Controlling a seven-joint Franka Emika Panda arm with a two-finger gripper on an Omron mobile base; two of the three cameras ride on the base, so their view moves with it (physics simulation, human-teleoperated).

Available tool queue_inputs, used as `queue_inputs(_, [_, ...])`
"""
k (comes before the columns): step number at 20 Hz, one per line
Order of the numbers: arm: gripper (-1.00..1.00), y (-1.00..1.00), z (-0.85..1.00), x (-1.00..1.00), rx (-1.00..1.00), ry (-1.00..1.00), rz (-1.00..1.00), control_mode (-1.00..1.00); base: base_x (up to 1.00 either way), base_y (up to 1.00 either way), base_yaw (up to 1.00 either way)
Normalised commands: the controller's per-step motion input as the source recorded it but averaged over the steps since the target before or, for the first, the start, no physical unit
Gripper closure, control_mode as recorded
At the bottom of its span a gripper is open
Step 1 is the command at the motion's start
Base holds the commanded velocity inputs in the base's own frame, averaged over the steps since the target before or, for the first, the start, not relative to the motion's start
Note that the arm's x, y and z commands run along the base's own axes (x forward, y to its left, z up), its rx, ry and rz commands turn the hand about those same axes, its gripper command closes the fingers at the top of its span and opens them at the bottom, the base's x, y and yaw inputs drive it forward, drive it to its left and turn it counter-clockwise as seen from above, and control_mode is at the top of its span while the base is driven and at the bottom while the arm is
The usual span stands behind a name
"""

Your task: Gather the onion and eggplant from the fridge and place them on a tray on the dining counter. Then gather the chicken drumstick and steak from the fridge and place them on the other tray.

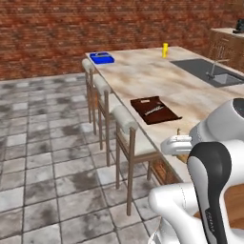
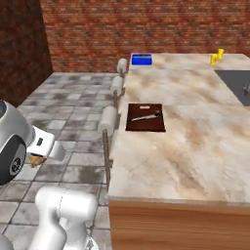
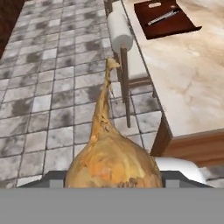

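Onion (image 3: 114,164) sits clamped in my gripper (image 3: 114,178), its long dry stem pointing away from the hand, above the grey tiled floor (image 3: 43,100) beside the dining counter (image 3: 192,78). On that counter I see the dark brown tray (image 2: 145,117), near the stools (image 3: 122,43).

Golden-brown onion (image 3: 113,164), dark brown tray (image 2: 145,117) on the beige-and-brown marbled dining counter (image 2: 195,146) — small blue box (image 2: 141,59) behind

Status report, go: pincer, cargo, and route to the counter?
Pincer shut on onion. Dining counter ahead, dark board on it. Stools line the left edge.
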Motion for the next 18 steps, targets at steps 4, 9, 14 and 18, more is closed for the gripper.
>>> queue_inputs(4, [1.00, 0.00, 0.00, 0.00, 0.00, 0.00, 0.00, 1.00, 0.94, 1.00, -0.33])
queue_inputs(9, [1.00, 0.00, 0.00, 0.00, 0.00, 0.00, 0.00, 1.00, 0.94, 1.00, -0.33])
queue_inputs(14, [1.00, 0.00, 0.00, 0.00, 0.00, 0.00, 0.00, 1.00, 0.93, 1.00, -0.32])
queue_inputs(18, [1.00, 0.00, 0.00, 0.00, 0.00, 0.00, 0.00, 1.00, 0.92, 1.00, -0.31])
